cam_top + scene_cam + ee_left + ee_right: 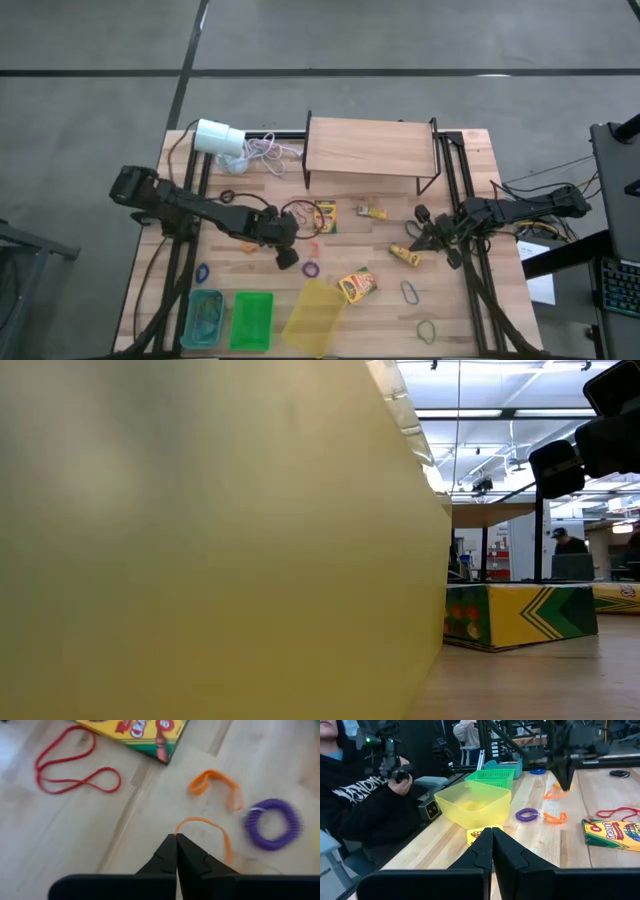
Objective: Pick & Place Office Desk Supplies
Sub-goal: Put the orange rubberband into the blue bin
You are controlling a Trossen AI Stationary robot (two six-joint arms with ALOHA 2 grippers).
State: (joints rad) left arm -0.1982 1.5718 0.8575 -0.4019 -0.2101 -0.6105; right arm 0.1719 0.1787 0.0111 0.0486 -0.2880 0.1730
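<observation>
Pinching the thin orange rubber band at its near edge, the left gripper has its fingers closed together, tips raised a little over the bench; whether the band is truly caught cannot be told. Such a band is judged light, limp and stretchy, best taken across one strand. Just beside it lie a second orange band, a purple coil, a red loop and a crayon box. Three bins stand at the bench's near edge: teal holding some bands, green and yellow, both seemingly empty. The right gripper waits with fingers shut, holding nothing.
</observation>
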